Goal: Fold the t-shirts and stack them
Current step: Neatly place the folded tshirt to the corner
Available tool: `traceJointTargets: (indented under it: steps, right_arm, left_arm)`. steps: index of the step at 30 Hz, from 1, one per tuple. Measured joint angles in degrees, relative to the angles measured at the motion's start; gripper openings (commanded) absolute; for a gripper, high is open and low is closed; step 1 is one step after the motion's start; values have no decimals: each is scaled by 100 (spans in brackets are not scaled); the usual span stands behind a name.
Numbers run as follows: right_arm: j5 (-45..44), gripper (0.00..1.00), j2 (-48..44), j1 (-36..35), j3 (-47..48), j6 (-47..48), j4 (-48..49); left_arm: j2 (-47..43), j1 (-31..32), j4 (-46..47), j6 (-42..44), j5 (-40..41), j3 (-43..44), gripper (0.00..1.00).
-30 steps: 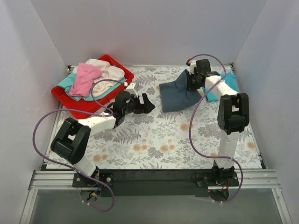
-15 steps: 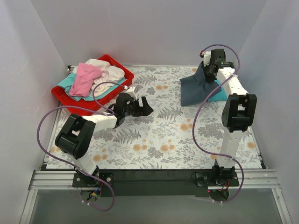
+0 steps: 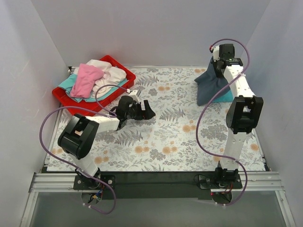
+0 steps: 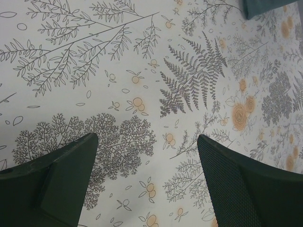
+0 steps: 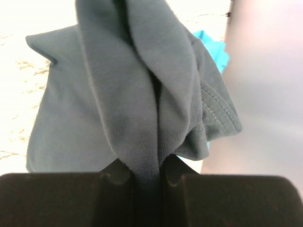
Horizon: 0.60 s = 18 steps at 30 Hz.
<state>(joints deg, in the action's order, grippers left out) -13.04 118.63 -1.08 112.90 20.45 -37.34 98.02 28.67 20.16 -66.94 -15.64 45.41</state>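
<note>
My right gripper point(image 3: 218, 66) is shut on the slate grey-blue t-shirt point(image 3: 210, 86), held raised at the far right corner; the cloth hangs in folds from the pinch in the right wrist view point(image 5: 118, 94). A turquoise t-shirt point(image 3: 227, 96) lies under it, showing as a bright patch in the right wrist view point(image 5: 213, 49). Pink point(image 3: 86, 79), cream-white point(image 3: 111, 75) and teal point(image 3: 90, 98) t-shirts lie piled in the red tray point(image 3: 124, 71). My left gripper point(image 3: 146, 109) is open and empty low over the floral cover, its fingers point(image 4: 61, 175) wide apart.
The red tray stands at the far left, just behind my left arm. White walls close in the back and both sides. The floral table cover point(image 3: 165, 137) spreads across the middle and front. A corner of the grey-blue cloth point(image 4: 265, 7) shows at the top of the left wrist view.
My right gripper has carried the grey-blue t-shirt right and back, off the middle of the cover and over the turquoise one. My left gripper has come down lower.
</note>
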Motion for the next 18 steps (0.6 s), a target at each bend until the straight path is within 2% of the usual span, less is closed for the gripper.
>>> traceJointTargets:
  steps: [7,13,18]
  right_arm:
    - [-170,1,13,-7,186,70,-9]
    - [577,1,9,0,186,26,-2]
    - [811,1,-50,-2,184,-70,-2]
  left_arm:
    - [109,-4,2,-4,-9,-7,79]
    - [125,-7,15,-17,-13,-9,79]
    - [186,-7,87,-20,-33,-7,79]
